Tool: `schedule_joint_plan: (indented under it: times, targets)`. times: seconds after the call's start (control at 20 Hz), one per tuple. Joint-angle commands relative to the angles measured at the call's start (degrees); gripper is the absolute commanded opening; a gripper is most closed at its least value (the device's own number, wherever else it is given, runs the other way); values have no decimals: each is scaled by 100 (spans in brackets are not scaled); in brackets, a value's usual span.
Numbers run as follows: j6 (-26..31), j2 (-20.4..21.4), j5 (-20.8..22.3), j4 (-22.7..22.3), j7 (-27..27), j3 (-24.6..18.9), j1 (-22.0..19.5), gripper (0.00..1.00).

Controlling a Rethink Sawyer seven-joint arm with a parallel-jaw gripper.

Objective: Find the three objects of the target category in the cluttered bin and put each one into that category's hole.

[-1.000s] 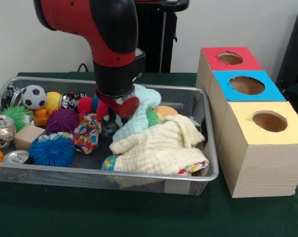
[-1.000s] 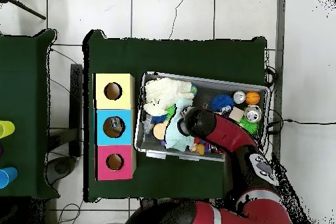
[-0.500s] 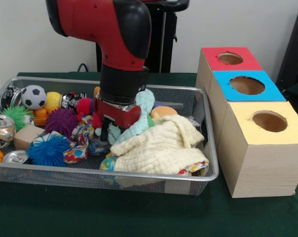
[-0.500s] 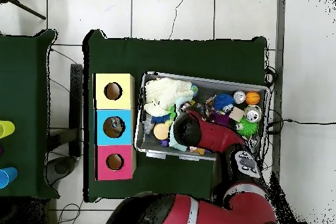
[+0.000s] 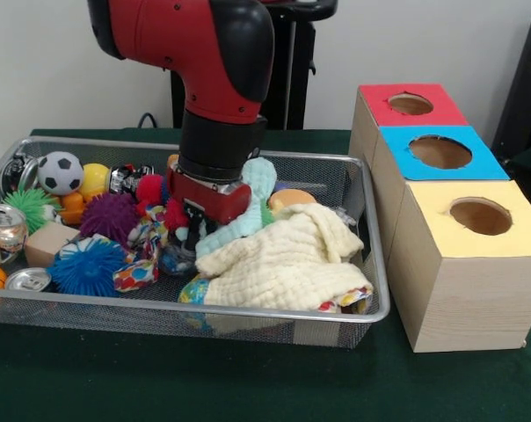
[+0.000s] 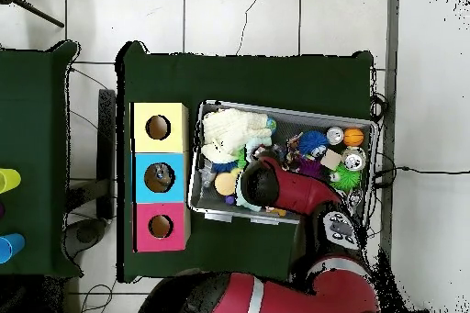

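In bin (image 5: 371,290), gripper (image 5: 188,230) buried among cloths (image 5: 283,264).

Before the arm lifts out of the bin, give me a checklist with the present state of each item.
1. Gripper down among the clutter in the wire bin: ok.
2. Gripper open or shut: cannot tell, it is buried in the pile.
3. Something actually grasped: cannot tell.
4. Mint green cloth clear of the gripper: not ok, it lies against the gripper body.
5. Red hole, blue hole and yellow hole unblocked: ok.
6. Cream cloth inside the bin: ok, heaped at the end nearest the boxes.
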State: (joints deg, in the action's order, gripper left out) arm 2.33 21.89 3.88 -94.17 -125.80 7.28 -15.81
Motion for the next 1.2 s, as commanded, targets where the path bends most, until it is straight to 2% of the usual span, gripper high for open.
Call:
schedule_joint_plan:
  times: [0.05,0.3,0.45,0.55,0.6,0.65,0.7,0.75,0.8,0.85,0.9,1.0,1.2]
  targets:
    - [572,-728,278,21,-90,-420,207,0]
    - [-222,-1067,286,538,-296,940,1355,0]
    - [-576,-1190,265,641,-331,1275,1620,0]
    - [-671,-1267,154,719,-401,1687,1934,0]
    - [-696,-1260,135,767,-381,2066,2178,0]
    - [-693,-1263,98,794,-379,2417,2405,0]
    - [-596,-1286,24,849,-381,3062,2786,0]
    - [-515,-1317,-26,859,-396,3437,3007,0]
    - [-437,-1541,-179,917,-470,4099,3391,0]
    - [-341,-1673,-270,922,-536,4394,3572,0]
    - [-262,-1999,-501,933,-719,4887,3863,0]
    - [-106,-2351,-746,899,-946,5345,4169,0]
    - [49,-2689,-949,771,-1010,5859,4496,0]
